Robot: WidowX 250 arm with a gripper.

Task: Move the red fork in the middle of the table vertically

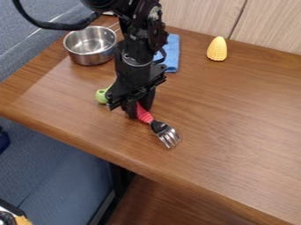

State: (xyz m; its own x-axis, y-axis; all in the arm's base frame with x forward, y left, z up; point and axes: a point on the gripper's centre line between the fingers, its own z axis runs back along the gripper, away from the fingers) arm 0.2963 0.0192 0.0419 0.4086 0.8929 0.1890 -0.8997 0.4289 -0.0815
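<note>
Tool (138, 110) closed on the handle of the red fork (154, 123). Fork nearer the camera than the metal pot (91, 58), off to its right in view, tines pointing away from it. Contact with table (235, 110): cannot tell. Grasp looks done. Fork runs aslant, so vertical alignment seems left, as does placing it mid-table, farther from the pot. Release would come last.
</note>
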